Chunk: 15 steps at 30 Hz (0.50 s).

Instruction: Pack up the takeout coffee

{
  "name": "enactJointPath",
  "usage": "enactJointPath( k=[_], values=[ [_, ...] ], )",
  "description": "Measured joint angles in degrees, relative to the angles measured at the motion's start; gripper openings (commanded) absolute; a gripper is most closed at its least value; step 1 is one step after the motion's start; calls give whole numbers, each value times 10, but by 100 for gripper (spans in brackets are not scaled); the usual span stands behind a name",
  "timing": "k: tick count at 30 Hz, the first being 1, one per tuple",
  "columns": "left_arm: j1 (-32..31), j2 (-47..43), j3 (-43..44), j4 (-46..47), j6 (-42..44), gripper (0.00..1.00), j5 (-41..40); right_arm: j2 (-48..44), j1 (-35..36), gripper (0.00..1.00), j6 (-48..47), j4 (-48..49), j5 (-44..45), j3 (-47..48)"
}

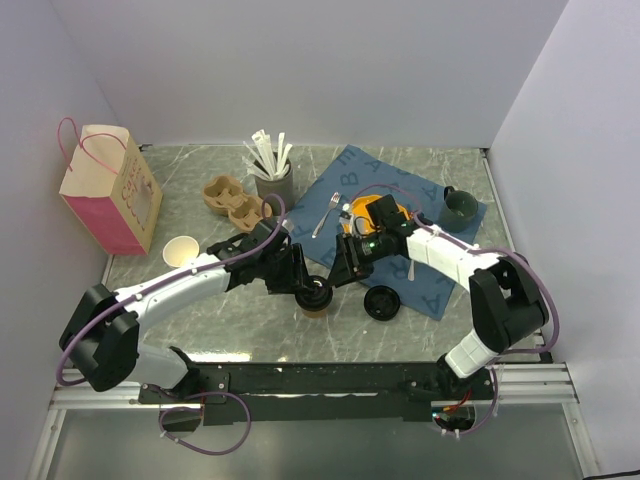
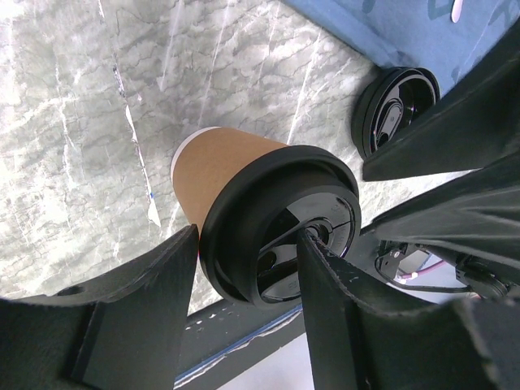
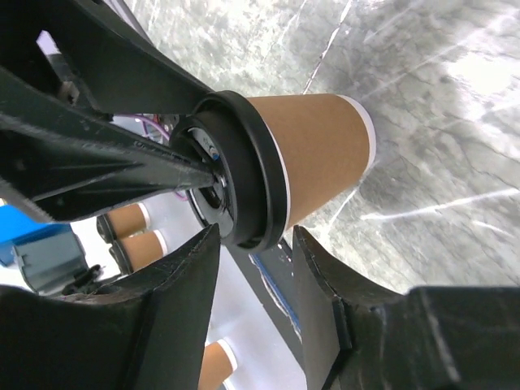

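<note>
The takeout coffee (image 1: pixel 316 296), a kraft-brown cup with a black sip lid, stands on the marble table near the front middle. My left gripper (image 1: pixel 300 283) reaches it from the left. In the left wrist view the left gripper (image 2: pixel 248 236) is shut on the coffee's lid (image 2: pixel 280 219): one finger lies against the rim's outside, the other presses into the lid's top. My right gripper (image 1: pixel 338 275) comes from the right. In the right wrist view the right gripper (image 3: pixel 254 233) is closing on the lid's rim (image 3: pixel 260 175), with a finger on either side.
A loose black lid (image 1: pixel 382 302) lies on the marble at the blue cloth's edge, just right of the cup. A lidless paper cup (image 1: pixel 181 250), a pulp cup carrier (image 1: pixel 232 198), a grey holder with sticks (image 1: pixel 272 180), a pink-and-brown paper bag (image 1: pixel 105 190) and a dark mug (image 1: pixel 460 205) stand farther back.
</note>
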Motion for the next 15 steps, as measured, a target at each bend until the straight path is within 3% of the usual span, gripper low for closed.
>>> enactJointPath(
  k=[15],
  values=[
    [0, 4, 0, 7, -1, 56, 0, 1, -12, 37, -18, -26, 3, 12]
  ],
)
